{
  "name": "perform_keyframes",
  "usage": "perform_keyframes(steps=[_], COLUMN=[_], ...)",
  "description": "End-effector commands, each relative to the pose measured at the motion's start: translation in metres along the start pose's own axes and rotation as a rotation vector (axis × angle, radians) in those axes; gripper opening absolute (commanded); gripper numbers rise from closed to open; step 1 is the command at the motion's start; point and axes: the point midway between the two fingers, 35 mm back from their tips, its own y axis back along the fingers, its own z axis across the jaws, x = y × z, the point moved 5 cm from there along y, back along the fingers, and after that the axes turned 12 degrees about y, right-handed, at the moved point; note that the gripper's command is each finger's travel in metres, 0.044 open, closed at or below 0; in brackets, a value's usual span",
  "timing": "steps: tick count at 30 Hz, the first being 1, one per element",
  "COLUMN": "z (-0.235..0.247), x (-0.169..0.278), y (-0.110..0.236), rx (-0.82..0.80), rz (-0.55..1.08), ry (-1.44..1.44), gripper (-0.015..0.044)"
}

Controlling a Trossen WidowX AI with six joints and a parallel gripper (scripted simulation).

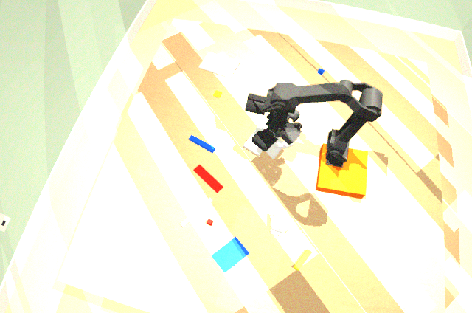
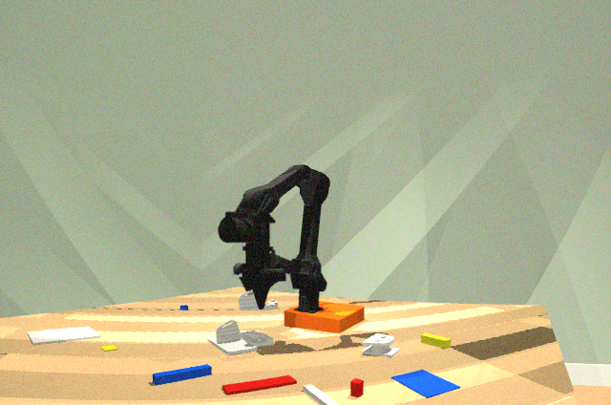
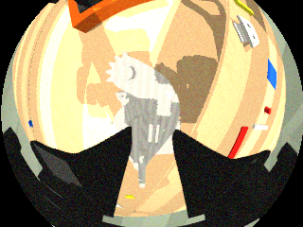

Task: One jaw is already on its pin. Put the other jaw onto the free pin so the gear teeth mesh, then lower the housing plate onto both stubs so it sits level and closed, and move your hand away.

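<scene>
Jaw, loose one (image 2: 246, 301) (image 3: 147, 82): we judge it light and stiff, probably plastic, with teeth that could chip if forced. We have it between the fingers of the gripper (image 1: 276, 144) (image 2: 261, 306) (image 3: 153, 130), which stand partly apart and closed on it. It hangs above the pale base (image 1: 271, 154) (image 2: 234, 351), not yet seated as we read the exterior view. Best hold, in our judgement: the broad body, keeping pads off teeth and bore. Smooth faces may let it swivel under a sideways push, so we would lower gently and feel for the pin.

Appearance: whitish grey, with fine ridged bands; rounded at the geared end, where pointed teeth surround a round feature, likely the bore. Whether the teeth line up, we cannot tell.
</scene>
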Motion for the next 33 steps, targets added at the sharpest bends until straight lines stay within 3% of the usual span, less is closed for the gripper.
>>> perform_keyframes(steps=[1, 13, 33], z=[-0.004, -0.014, -0.014], x=[0.016, 0.05, 0.051], y=[0.0, -0.005, -0.005], rx=[-0.003, -0.002, -0.002], rz=[0.003, 0.006, 0.006], ry=[-0.005, -0.005, -0.005], gripper=[0.0134, 0.0134, 0.0134])
